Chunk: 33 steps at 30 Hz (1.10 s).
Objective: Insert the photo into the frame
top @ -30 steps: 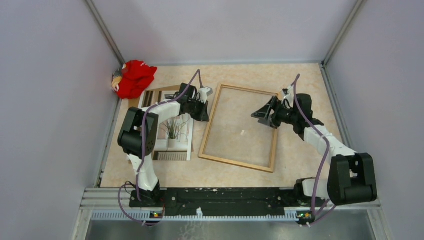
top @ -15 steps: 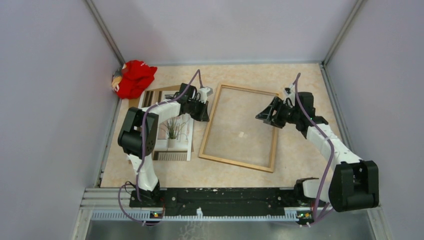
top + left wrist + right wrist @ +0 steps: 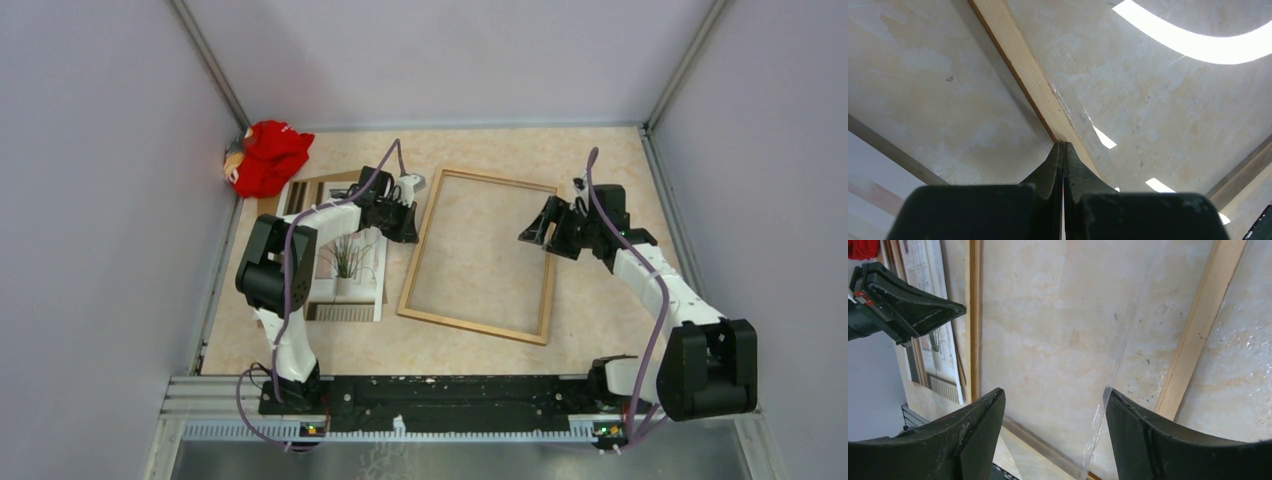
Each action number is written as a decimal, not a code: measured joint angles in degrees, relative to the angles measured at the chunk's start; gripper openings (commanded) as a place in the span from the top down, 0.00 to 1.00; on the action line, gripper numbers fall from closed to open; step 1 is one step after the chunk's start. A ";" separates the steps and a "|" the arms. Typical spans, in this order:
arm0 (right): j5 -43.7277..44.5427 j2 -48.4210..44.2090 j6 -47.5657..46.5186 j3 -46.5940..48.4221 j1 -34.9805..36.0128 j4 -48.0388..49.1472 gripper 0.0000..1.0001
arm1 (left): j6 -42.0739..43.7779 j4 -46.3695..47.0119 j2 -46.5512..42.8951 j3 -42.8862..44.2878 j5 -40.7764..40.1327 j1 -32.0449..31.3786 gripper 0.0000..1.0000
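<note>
— What's lying about near those arms?
— A red cloth (image 3: 268,158), bunched in the corner well beyond the left gripper (image 3: 1063,146). There's also a brown board (image 3: 268,205) under the photo (image 3: 345,262), and the left arm reaches across that photo.
— Anything inside the frame (image 3: 418,250)?
— Bare table (image 3: 600,330) shows through it. There's a clear sheet (image 3: 1118,355) too, its edge running up from one finger (image 3: 1148,430) of the right gripper (image 3: 1053,395).
— And the grippers themselves?
— The left one is pinched tight, nothing between its fingers, tips touching a frame rail. The right one gapes wide over the frame's inside, with a rail just beside it.
— So where's the photo?
— Flat on the board, behind the left gripper and just outside the frame. It's well apart from the right gripper.
</note>
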 measured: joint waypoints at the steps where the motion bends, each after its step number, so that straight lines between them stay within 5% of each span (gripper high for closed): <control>1: 0.22 0.33 -0.02 0.00 0.00 0.09 0.24 | 0.00 0.00 0.00 0.00 0.00 0.00 1.00; 17: 6.97 5.62 -1.53 0.00 0.04 -1.14 0.16 | 0.00 0.07 0.11 0.00 0.17 0.04 1.00; 33: 12.41 5.88 -1.46 0.46 0.04 -3.48 0.21 | 0.02 0.07 0.13 0.00 0.28 0.07 1.00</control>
